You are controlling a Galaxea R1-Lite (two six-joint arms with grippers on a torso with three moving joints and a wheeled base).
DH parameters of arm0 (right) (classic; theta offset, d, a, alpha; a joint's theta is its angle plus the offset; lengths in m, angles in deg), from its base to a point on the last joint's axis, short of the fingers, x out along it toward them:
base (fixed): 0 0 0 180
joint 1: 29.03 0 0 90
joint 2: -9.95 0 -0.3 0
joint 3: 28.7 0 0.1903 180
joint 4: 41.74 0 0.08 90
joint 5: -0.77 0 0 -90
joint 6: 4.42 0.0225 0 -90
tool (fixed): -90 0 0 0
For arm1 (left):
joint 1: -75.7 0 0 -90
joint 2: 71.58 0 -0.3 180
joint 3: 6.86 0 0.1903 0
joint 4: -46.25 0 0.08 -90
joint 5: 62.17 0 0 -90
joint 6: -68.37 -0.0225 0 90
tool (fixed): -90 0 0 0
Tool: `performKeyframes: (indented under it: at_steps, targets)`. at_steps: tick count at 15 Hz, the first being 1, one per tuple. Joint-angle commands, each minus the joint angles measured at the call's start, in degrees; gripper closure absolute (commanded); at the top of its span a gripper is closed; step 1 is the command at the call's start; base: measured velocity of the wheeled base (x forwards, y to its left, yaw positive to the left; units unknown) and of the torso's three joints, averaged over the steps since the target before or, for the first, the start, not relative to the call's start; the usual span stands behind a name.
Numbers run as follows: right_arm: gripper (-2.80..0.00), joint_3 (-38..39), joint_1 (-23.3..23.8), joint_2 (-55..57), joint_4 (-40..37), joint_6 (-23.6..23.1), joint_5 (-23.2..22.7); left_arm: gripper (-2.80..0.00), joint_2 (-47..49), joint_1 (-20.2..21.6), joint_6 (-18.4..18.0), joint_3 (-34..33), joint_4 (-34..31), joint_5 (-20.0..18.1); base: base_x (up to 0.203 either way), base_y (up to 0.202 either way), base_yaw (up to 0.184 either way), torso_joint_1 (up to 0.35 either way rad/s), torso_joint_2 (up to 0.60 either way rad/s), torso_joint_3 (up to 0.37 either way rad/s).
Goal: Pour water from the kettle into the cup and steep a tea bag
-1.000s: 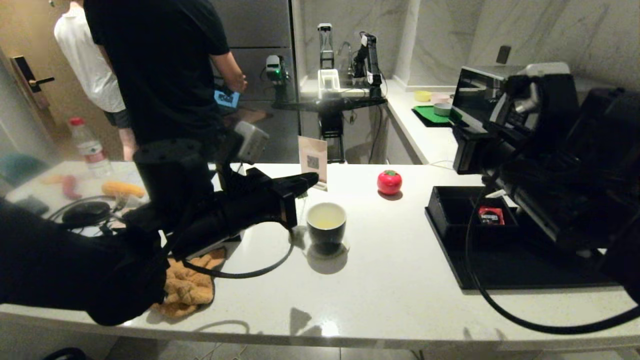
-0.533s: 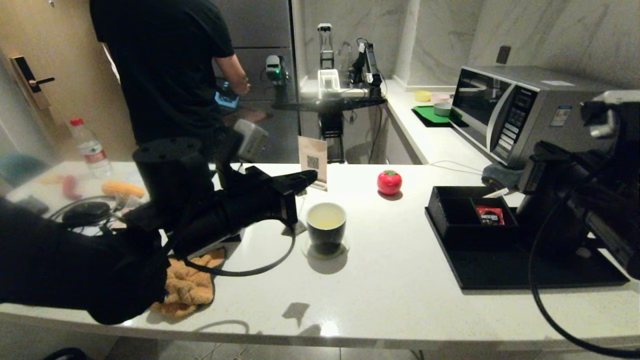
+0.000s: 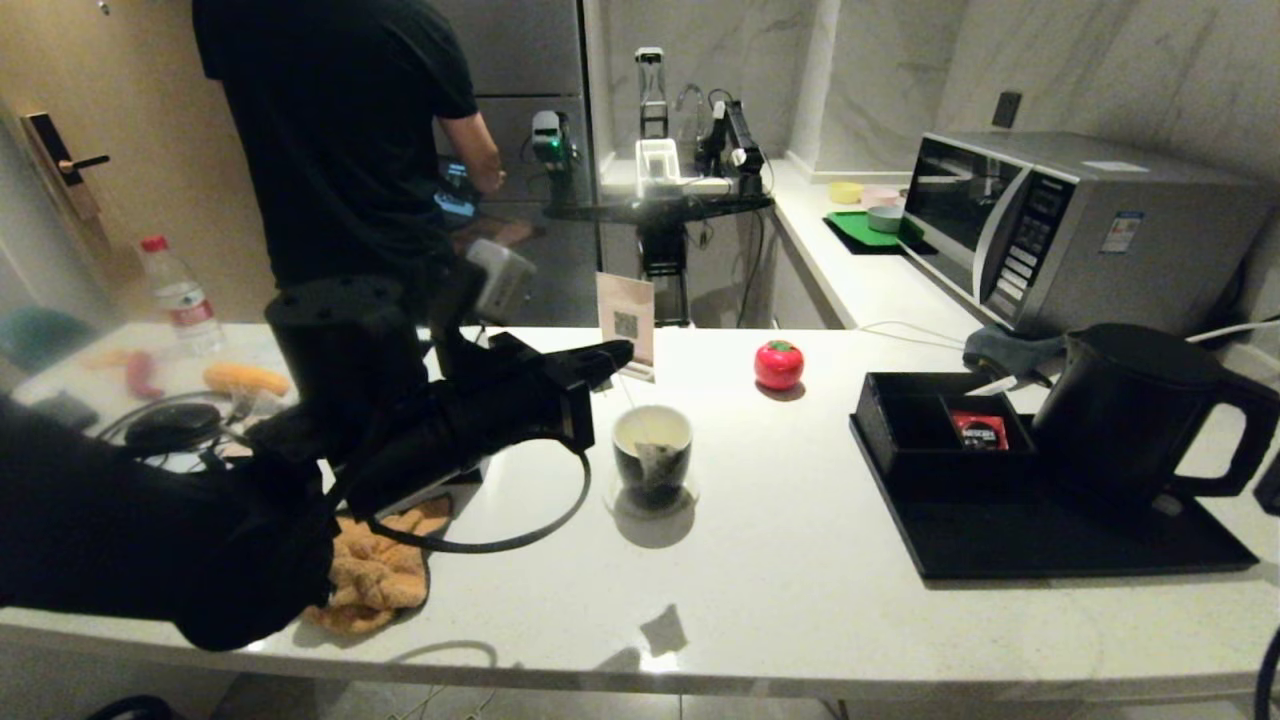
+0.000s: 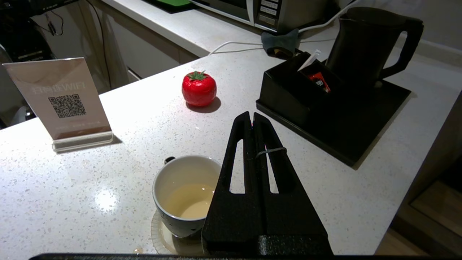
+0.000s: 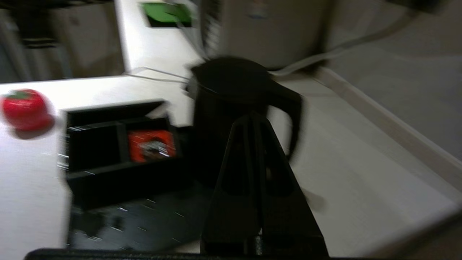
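Small black cup (image 3: 652, 454) with white interior, standing on a clear coaster near the middle of the white counter (image 3: 780, 590), holding a shallow pool of pale yellowish water (image 4: 190, 199). Tea bag (image 3: 660, 462) dangling in front of the cup's near wall in the head view, hung on a thin string rising to the left gripper (image 4: 253, 117). Left gripper poised just above and beside the cup's rim, fingers pressed together, the string looped across them. Further right, black kettle (image 3: 1135, 410) upright on a black tray (image 3: 1050, 545), next to a black compartment box (image 3: 925, 430) with a red packet (image 3: 981, 429). Right gripper (image 5: 252, 119) drawn back near the counter's right edge, fingers shut and empty, pointing toward the kettle's handle. Red tomato-shaped object (image 3: 779, 363) behind the cup.
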Motion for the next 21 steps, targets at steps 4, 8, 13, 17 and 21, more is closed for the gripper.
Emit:
performKeyframes:
  at_steps: [4,8,13,17,21]
  targets:
    - [0.0,11.58,5.9,-14.56,-0.46,0.04,-0.17,0.0,-0.08,0.17,0.18,-0.42,1.85,0.58,0.0,0.0,0.0,0.0,0.0,0.0]
    - [0.0,15.23,6.99,-26.24,-7.45,-0.06,-0.21,0.0,0.18,-0.01,0.18,-0.42,1.85,0.67,0.0,0.0,0.0,0.0,0.0,0.0]
    - [0.0,15.57,8.76,-46.11,-32.5,0.38,-2.19,0.0,0.62,0.08,0.18,-0.33,1.94,0.75,0.0,0.0,0.0,0.0,0.0,0.0]
    - [0.0,15.34,8.38,-56.6,-43.22,0.88,-20.23,0.0,1.5,0.26,0.18,-0.02,1.94,0.67,0.0,0.0,0.0,0.0,0.0,0.0]
    - [0.0,14.03,8.43,-62.84,-56.99,2.59,-33.74,0.0,1.76,0.61,0.27,0.69,1.94,0.67,0.0,0.0,0.0,0.0,0.0,0.0]
